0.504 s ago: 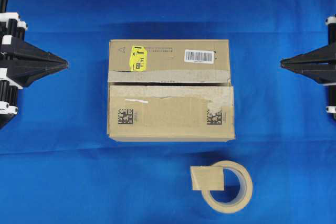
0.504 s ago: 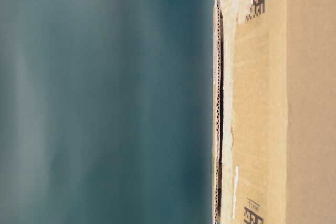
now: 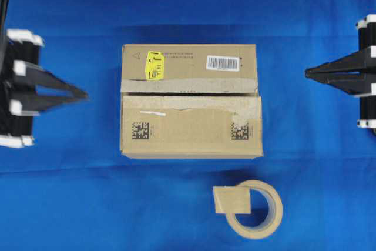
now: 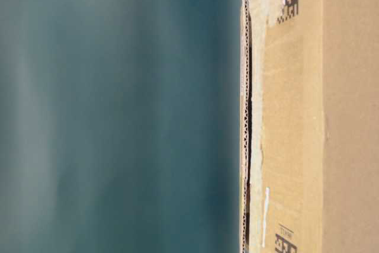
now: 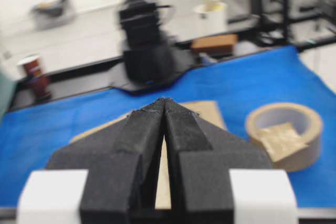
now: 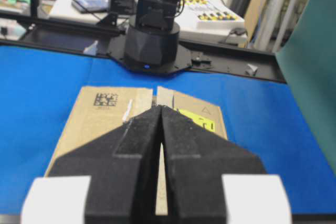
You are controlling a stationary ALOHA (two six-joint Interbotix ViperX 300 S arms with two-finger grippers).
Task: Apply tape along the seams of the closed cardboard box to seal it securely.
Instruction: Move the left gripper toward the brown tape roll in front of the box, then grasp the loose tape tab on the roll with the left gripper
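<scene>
Left gripper [image 3: 85, 93]: I see its fingers pressed together to a point, holding nothing, hovering left of the box and apart from it.
Right gripper [image 3: 308, 73]: jaws pressed together too, empty, off the box's right side.
Cardboard box [image 3: 191, 100]: sits mid-table on the blue cloth [image 3: 188, 4], flaps down.
Seams [image 3: 189, 93]: dark gap across the top, untaped.
Tape [image 3: 232, 199]: tan piece on the beige roll [image 3: 258, 208], in front of the box.
</scene>
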